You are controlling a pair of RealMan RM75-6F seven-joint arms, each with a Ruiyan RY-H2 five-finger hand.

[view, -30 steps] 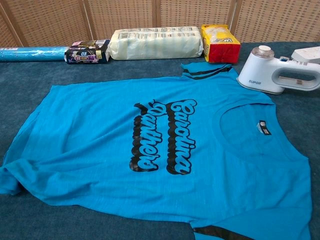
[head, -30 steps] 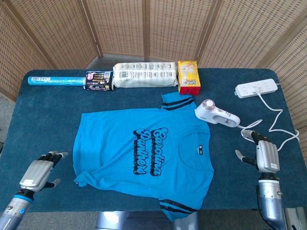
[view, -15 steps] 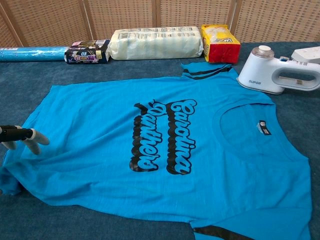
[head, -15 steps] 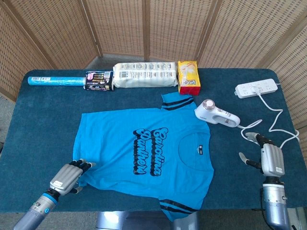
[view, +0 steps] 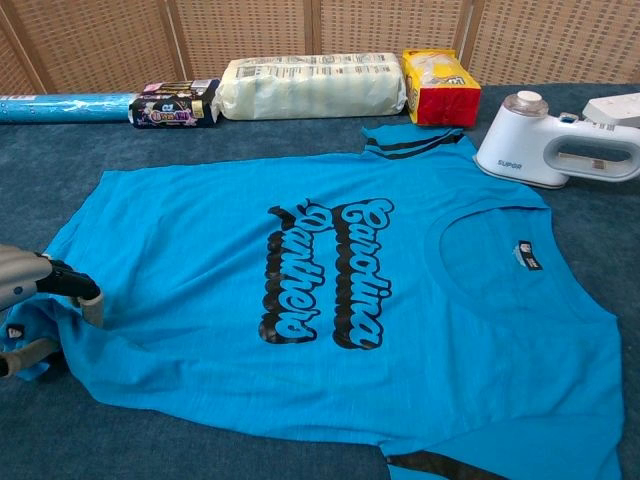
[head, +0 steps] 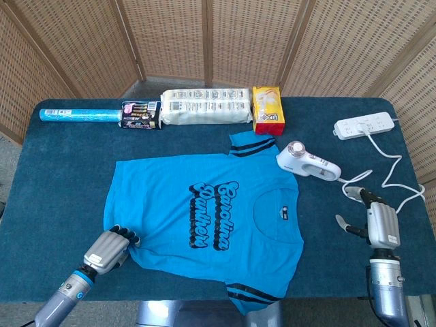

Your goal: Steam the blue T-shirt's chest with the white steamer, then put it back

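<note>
The blue T-shirt [head: 163, 197] [view: 180, 250] lies flat on the dark blue table, its black lettering facing up. Off its collar-side sleeve, the white steamer [head: 306, 163] [view: 555, 150] stands upright on the cloth. My left hand [head: 105, 252] [view: 30, 280] is at the shirt's near-left hem corner; its curled fingers and thumb pinch the bunched fabric. My right hand [head: 378, 223], seen only in the head view, hovers open near the table's right front, below and to the right of the steamer and apart from it.
Along the far edge lie a blue roll [head: 78, 116], a dark packet [head: 141, 114], a white pack [head: 204, 107] and a yellow-red pack [head: 268, 109]. A power strip [head: 364, 125] sits at the far right, its white cable [head: 395, 177] looping toward my right hand.
My left hand slid in from the table's left front onto the shirt's hem corner and closed on it, bunching the fabric. My right hand barely moved.
</note>
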